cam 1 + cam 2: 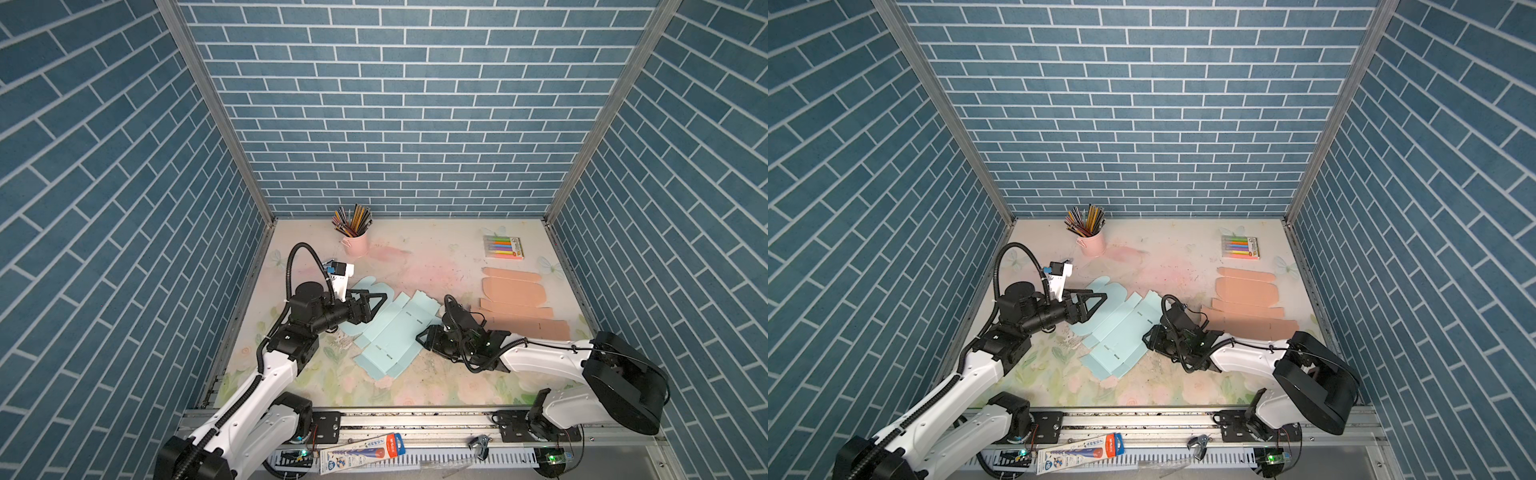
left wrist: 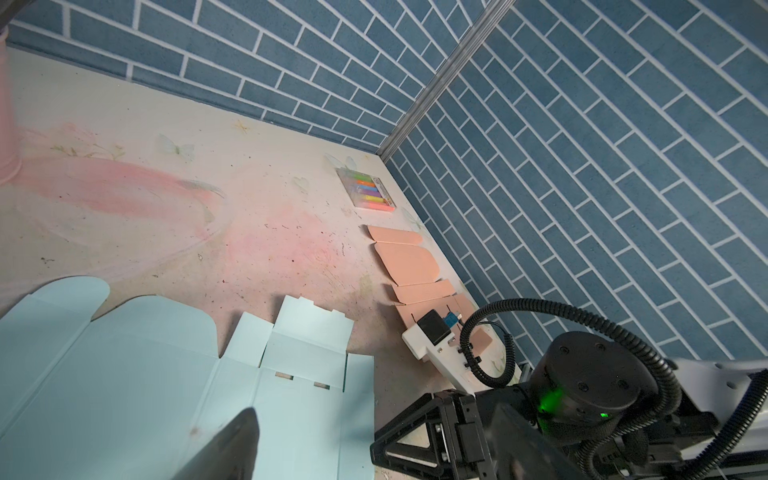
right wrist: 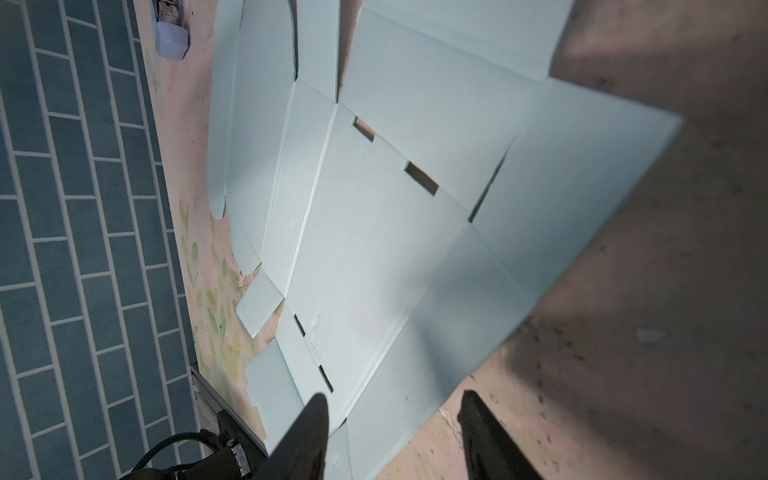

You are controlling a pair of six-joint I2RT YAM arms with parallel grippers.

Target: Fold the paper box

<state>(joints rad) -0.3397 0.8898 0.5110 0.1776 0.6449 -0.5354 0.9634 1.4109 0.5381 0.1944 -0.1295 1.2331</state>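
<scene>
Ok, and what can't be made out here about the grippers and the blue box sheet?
- Left gripper: left wrist view shows both fingertips, wide apart. No contact with the blue sheet.
- Right gripper: jaws apart astride the sheet's edge in the right wrist view; blurred tips, touch unclear.
- Sheet's left part: hidden under the left arm in both top views.
- Marker pack: print too small.
</scene>
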